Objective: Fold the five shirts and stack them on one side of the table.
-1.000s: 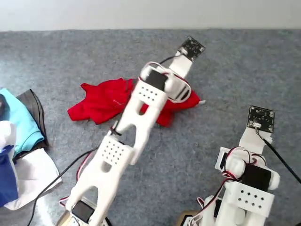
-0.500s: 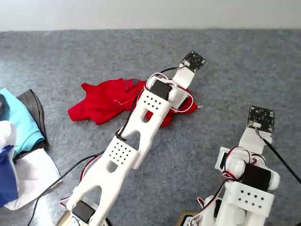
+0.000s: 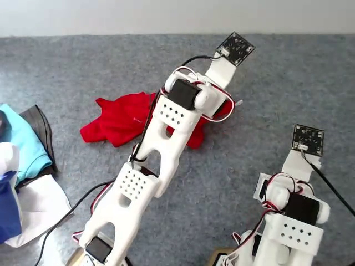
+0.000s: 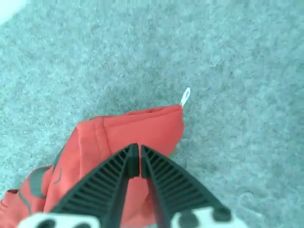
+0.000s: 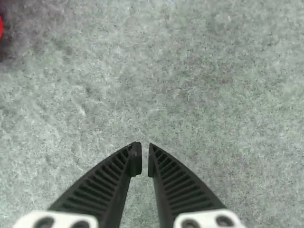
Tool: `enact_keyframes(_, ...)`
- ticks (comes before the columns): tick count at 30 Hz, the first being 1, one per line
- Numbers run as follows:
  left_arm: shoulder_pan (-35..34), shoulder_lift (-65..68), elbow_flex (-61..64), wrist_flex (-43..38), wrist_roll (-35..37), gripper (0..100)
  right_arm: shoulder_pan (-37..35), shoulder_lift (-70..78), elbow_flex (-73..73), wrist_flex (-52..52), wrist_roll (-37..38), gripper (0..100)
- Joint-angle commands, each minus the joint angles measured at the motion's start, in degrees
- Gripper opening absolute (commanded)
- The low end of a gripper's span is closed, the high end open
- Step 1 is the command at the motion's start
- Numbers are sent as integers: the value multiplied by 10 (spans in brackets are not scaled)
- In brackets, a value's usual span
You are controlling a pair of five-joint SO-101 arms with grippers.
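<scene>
Closed left jaws over red shirt (image 4: 133, 128) edge, maybe pinching fabric; closed right jaws above grey surface (image 5: 190, 71), well apart from shirt

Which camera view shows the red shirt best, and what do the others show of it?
The high view: the red shirt lies crumpled and nearly whole, though the left arm crosses it. The left wrist view shows one corner; the right wrist view, a mere red sliver.
</scene>
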Motion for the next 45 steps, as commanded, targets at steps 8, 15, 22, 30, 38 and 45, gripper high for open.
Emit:
enact_keyframes(8, -15, -286, 283, 14, 3, 12, 3, 3, -21, 5, -3, 39)
enact_keyframes(15, -23, -588, 723, 12, -56, 13, 1, 3, -22, 44, -2, 39)
enact_keyframes(22, -112, -849, 990, 12, -66, 13, 1, 3, -23, 43, 119, 41)
enact_keyframes(30, -179, -1017, 1133, -2, -99, 16, 2, 3, -23, 6, 225, 43)
enact_keyframes(38, -129, -856, 1055, -46, -67, 145, 7, 3, -19, 13, 226, 43)
enact_keyframes(45, -6, -630, 863, -38, -59, 188, 7, 3, -19, 13, 226, 40)
